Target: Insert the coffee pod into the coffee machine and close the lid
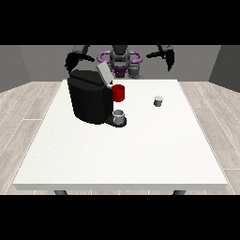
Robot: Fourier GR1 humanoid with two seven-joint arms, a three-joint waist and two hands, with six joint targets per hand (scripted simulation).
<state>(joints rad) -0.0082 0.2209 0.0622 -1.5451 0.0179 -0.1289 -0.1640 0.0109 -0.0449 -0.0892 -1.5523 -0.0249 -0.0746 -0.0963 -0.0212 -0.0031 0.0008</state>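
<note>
Coffee pod [158, 101] beside coffee machine [91, 99]

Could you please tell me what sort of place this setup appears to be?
Probably a bare test room arranged as a coffee corner: a white table holds a black coffee machine with its lid raised, a small coffee pod and a cup, on wood-look flooring between grey walls.

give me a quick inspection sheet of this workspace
surface: white table, mostly bare at the near side
job's things: black coffee machine at the view's left, lid raised; small coffee pod apart, towards the view's right
clutter: grey cup on the machine's base
hands: hand at the view's left and hand at the view's right both raised, holding nothing
cables: nothing seen
surroundings: wood-look floor, grey walls
</note>
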